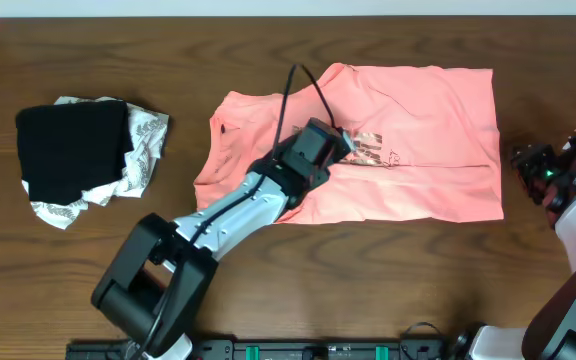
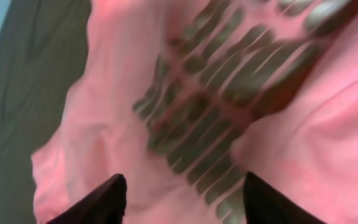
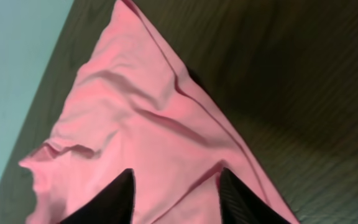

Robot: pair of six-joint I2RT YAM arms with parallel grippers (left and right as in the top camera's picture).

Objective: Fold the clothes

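Note:
The salmon-pink T-shirt (image 1: 418,130) lies flat on the table, right of centre, with its brownish-gold lettering (image 1: 368,150) facing up. My left gripper (image 1: 340,143) hovers over the lettering at the shirt's middle. In the left wrist view its fingers (image 2: 182,199) are open and empty, with the lettering (image 2: 229,106) close below. My right gripper (image 1: 530,165) is just off the shirt's right edge. In the right wrist view its fingers (image 3: 176,196) are open and empty over pink fabric (image 3: 135,130), with a seam and the shirt's edge running past them.
A black folded garment (image 1: 73,150) lies on a white cloth with grey pattern (image 1: 146,140) at the far left. The dark wooden table (image 1: 388,260) shows bare in front of the shirt. The left arm (image 1: 228,215) crosses the shirt's near-left part.

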